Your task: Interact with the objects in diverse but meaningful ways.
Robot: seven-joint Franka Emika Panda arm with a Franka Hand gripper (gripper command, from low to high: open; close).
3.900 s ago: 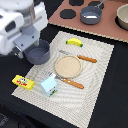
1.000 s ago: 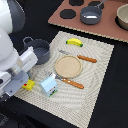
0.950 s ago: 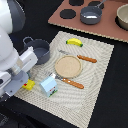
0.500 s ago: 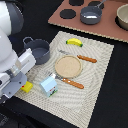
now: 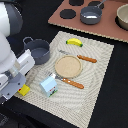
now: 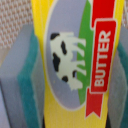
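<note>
On the black table (image 5: 107, 100), at the placemat's (image 5: 97, 65) seven-o'clock corner, the gripper (image 5: 20, 89) straddles the packet (image 6: 75, 65). Fingers (image 6: 20, 85) flank it, apparently touching; a shallow pinch could let it slip.

The arm (image 5: 12, 65) has come down over the yellow packet (image 5: 23, 90) at the placemat's (image 5: 95, 85) edge, and now hides most of it.
</note>
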